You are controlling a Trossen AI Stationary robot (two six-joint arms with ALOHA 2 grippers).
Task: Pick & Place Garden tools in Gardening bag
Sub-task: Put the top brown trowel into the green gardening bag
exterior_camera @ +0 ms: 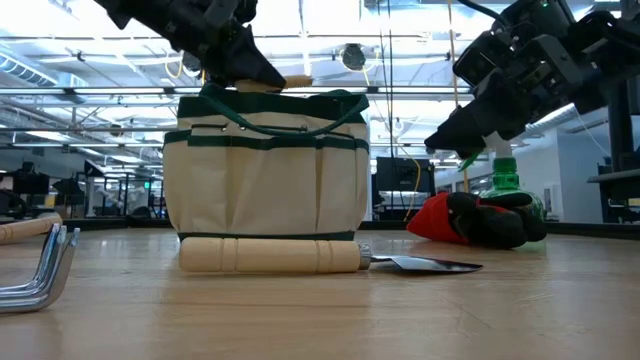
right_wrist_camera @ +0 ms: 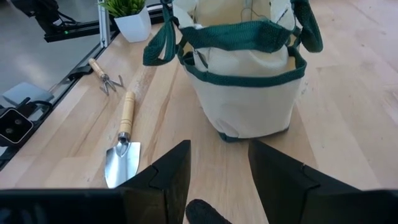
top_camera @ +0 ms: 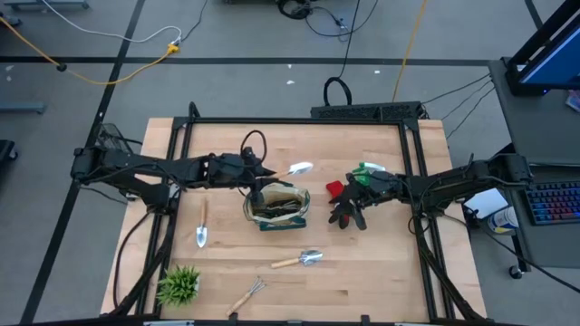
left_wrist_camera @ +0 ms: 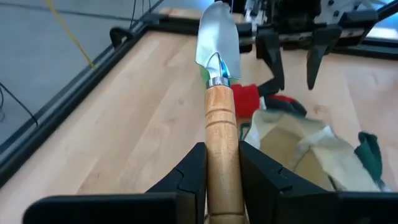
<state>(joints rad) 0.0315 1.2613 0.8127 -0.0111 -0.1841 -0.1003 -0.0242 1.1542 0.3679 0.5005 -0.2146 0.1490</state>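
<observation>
Now carrying a wooden-handled trowel (left_wrist_camera: 217, 93), handle pinched firmly between the fingers of the left gripper (left_wrist_camera: 222, 174), blade out past the rim of the gardening bag (top_camera: 276, 205), which stands mid-table. Best to tip the blade down over the bag's open mouth, clear the dark loop handles, and release only once the handle is well inside. Beside the bag, on its far side from the left arm, hovering over the red-and-black gloves (top_camera: 343, 201) with fingers partly open and empty: the right gripper (right_wrist_camera: 217, 171). Still lying on the wooden table (top_camera: 381, 263) near the bag: two more trowels, a small rake (top_camera: 246, 295). Beyond, an open workshop.
</observation>
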